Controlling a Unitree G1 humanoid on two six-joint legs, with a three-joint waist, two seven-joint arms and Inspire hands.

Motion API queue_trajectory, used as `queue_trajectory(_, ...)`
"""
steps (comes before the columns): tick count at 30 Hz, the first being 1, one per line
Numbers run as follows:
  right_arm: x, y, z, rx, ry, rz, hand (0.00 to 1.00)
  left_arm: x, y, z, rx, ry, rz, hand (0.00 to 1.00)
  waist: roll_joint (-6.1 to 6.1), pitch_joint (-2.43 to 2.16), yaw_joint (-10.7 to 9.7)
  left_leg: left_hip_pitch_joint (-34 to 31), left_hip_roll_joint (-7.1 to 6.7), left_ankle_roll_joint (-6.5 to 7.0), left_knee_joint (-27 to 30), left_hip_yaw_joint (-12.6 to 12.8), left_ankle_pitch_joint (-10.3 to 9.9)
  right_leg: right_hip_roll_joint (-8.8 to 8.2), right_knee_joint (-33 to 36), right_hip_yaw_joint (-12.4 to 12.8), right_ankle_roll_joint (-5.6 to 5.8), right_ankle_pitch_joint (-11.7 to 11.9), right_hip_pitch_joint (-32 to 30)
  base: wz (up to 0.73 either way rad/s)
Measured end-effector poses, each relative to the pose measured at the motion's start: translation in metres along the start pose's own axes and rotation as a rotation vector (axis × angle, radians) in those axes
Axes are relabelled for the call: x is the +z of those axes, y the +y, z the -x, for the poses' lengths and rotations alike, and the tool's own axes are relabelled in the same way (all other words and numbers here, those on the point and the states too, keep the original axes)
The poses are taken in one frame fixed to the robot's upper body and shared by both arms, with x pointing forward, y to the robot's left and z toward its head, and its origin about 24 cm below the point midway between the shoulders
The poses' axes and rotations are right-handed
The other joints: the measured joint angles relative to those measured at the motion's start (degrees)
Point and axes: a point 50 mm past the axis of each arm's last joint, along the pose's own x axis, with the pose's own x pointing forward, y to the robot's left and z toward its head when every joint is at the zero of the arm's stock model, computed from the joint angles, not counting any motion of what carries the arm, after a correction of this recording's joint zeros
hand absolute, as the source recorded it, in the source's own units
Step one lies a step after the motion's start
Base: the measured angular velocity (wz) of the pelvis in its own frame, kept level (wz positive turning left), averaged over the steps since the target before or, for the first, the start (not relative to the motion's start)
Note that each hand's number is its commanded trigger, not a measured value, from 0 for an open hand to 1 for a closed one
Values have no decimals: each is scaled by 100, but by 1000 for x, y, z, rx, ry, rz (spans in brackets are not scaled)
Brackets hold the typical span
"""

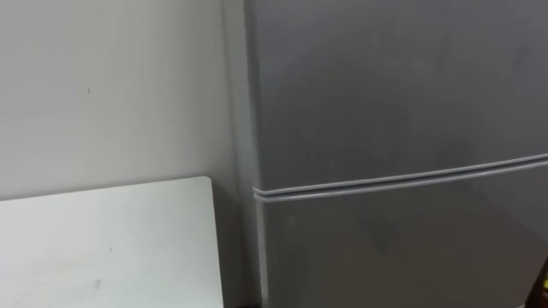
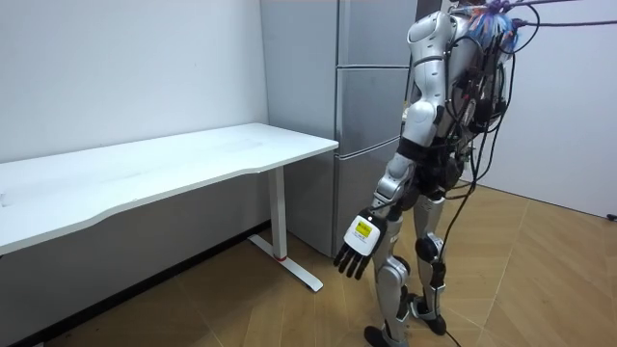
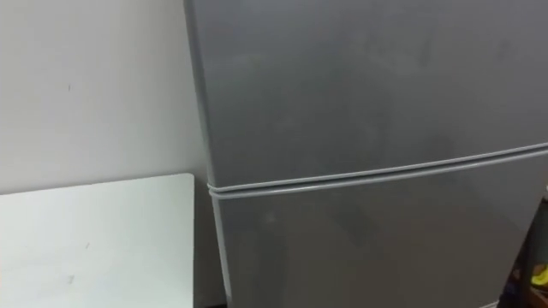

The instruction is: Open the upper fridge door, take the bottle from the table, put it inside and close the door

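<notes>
A grey three-door fridge [image 1: 394, 94] stands right in front of me, with all doors closed. A seam [image 1: 402, 180] separates each door from the next. In the room view I stand upright close before the fridge [image 2: 366, 106], facing it. My left hand [image 2: 362, 246] hangs low beside my thigh, fingers straight and holding nothing.
A white table [image 1: 111, 239] stands to the left of the fridge against the pale wall [image 1: 111, 85], its corner close to the fridge's side. The room view shows the long table [image 2: 164, 164] on white legs over a wooden floor [image 2: 540, 280]. Something small and yellow [image 3: 539, 275] sits at the lower right.
</notes>
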Motion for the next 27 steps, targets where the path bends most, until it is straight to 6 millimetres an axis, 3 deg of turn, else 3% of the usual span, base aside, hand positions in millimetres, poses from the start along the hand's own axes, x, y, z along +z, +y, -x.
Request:
queue_trajectory(5, -25, -12, 1, -4, 63, 131, 0, -5, -5, 1, -21, 19, 6, 0, 19, 8, -8, 61, 1, 0, 8, -1, 0, -1, 11, 5, -3, -9, 48, -1)
queue_trajectory(14, -68, -29, 7, 146, 216, 446, 0, -14, -10, 1, -36, 67, -33, 0, 69, 3, 15, 48, 7, 1, 11, -13, -4, -2, 39, 0, -2, -18, 70, 1)
queue_trajectory(20, -83, -26, 13, 315, 299, 528, 0, -14, -11, 1, -43, 64, -88, 0, 106, 8, 36, 23, 7, 1, 15, -23, -17, -1, 43, -16, -2, -19, 45, 0)
queue_trajectory(27, -88, -5, 16, 487, 344, 604, 0, -10, -15, 0, -75, 55, -159, 0, 78, 5, 36, -55, 3, 7, 100, -42, -24, -17, 27, -90, -1, -25, 40, 3)
